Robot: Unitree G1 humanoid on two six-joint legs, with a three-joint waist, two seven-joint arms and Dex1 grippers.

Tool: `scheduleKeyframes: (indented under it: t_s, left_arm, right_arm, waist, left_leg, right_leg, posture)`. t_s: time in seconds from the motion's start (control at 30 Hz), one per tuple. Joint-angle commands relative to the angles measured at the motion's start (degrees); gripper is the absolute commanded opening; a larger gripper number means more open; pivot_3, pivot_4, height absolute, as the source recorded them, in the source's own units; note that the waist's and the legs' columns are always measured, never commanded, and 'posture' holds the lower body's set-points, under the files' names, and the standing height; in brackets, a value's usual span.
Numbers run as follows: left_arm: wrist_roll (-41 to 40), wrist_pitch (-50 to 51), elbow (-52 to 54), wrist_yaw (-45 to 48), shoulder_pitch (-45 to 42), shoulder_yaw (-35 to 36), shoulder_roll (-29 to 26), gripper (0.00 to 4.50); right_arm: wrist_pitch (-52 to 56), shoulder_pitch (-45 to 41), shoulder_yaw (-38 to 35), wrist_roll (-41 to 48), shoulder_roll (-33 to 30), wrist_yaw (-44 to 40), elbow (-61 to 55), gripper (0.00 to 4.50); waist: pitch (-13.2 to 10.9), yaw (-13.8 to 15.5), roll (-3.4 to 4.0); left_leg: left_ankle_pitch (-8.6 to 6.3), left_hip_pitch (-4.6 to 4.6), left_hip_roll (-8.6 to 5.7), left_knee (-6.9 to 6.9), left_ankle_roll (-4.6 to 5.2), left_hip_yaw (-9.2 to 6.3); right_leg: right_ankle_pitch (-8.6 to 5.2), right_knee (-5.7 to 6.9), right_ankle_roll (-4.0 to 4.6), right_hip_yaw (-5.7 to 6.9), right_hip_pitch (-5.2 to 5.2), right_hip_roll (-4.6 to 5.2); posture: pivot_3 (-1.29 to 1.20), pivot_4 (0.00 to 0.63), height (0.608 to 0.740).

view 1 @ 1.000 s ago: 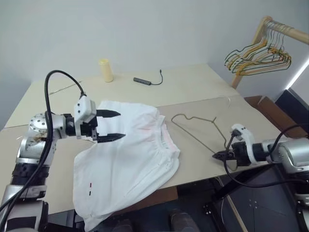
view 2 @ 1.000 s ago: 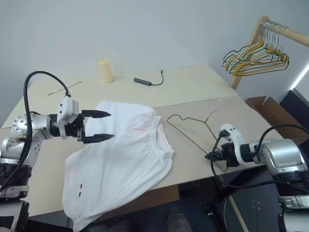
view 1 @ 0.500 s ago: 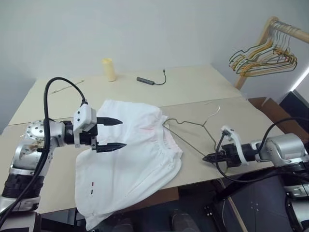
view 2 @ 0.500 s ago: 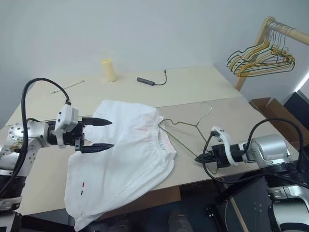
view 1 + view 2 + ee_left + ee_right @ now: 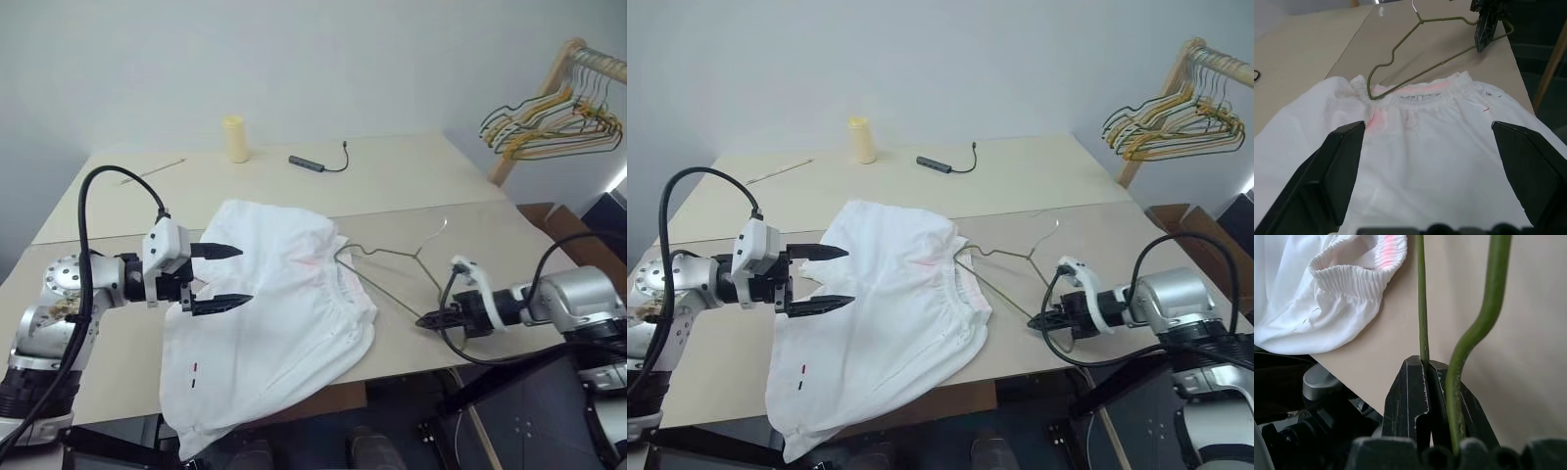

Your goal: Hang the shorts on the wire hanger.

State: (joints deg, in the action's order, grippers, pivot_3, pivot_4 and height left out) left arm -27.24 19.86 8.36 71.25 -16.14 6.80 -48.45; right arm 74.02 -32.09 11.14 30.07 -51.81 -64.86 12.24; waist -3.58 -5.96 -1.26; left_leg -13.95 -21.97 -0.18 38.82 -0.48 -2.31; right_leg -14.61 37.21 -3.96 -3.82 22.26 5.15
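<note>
The white shorts (image 5: 279, 294) lie crumpled on the table, with the elastic waistband (image 5: 1425, 93) facing right and one leg hanging over the front edge. The thin olive wire hanger (image 5: 387, 269) lies flat to their right. Its far corner (image 5: 1371, 93) touches the pink-trimmed waistband. My right gripper (image 5: 423, 319) is shut on the hanger's lower wire (image 5: 1422, 308) near the table's front edge. My left gripper (image 5: 243, 275) hovers open over the left part of the shorts, with nothing between its fingers.
A yellow cylinder (image 5: 234, 139), a dark adapter with cable (image 5: 312, 164) and a thin stick (image 5: 152, 169) lie at the table's back. A wooden rack with coloured hangers (image 5: 554, 122) stands at the far right. The table's front edge (image 5: 411, 362) runs close below the right gripper.
The view has shifted. The hanger in my right gripper has swung left, so its far corner now reaches the waistband. My left gripper has drawn back a little and stays open.
</note>
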Motion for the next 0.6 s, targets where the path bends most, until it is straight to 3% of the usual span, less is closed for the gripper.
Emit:
scheduleKeyframes:
  t_s: [0.03,0.4,0.6]
  left_arm:
    - [-1.17,-0.01,2.18,-0.37,-0.78,1.98,-1.36,4.49]
    - [-1.20,-0.03,2.41,-0.84,-1.36,1.75,-1.46,4.49]
    - [-1.25,-0.10,3.17,-1.21,-0.06,2.57,-1.71,4.49]
  right_arm:
    - [-0.89,-0.20,-1.67,0.74,-1.62,-1.09,-0.83,0.00]
    - [-1.84,-3.07,1.81,-1.37,0.86,-1.01,3.82,0.00]
    - [-1.19,-4.41,2.71,0.44,0.08,-6.04,2.99,0.00]
  waist:
    - [0.00,0.37,0.00]
    - [0.00,0.57,0.00]
    - [0.00,0.88,0.00]
  left_leg:
    - [-0.01,0.00,0.01,0.00,0.01,0.03]
    - [-0.01,0.00,0.02,-0.04,0.02,0.13]
    - [-0.03,-0.01,0.02,-0.04,0.04,0.15]
  right_leg:
    - [0.00,-0.02,0.00,0.00,0.00,-0.01]
    - [0.01,-0.06,0.01,-0.02,0.00,-0.02]
    - [0.01,-0.10,0.01,-0.01,0.00,-0.02]
  posture:
    - [-0.04,0.027,0.740]
    - [-0.04,0.024,0.740]
    - [-0.02,0.024,0.740]
